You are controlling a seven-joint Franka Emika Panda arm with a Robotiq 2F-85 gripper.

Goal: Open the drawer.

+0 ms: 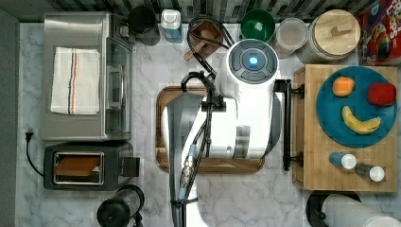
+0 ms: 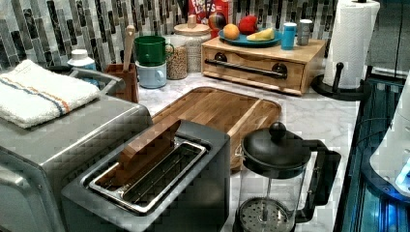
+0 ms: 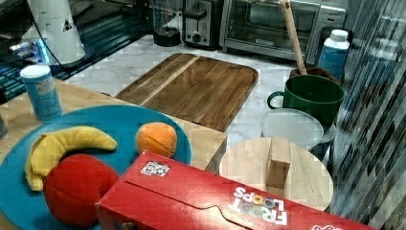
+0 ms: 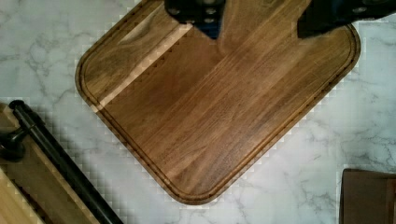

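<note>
Drawer (image 2: pixel 251 67) in the frame's upper middle is closed, bar handle (image 2: pixel 244 67) flush across it. Cutting board (image 2: pixel 217 111) at centre; my base (image 2: pixel 391 150) at right edge.

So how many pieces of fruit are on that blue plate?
3: an orange, a red apple and a banana, all on the blue plate atop the drawer unit. None looks hidden.
</note>
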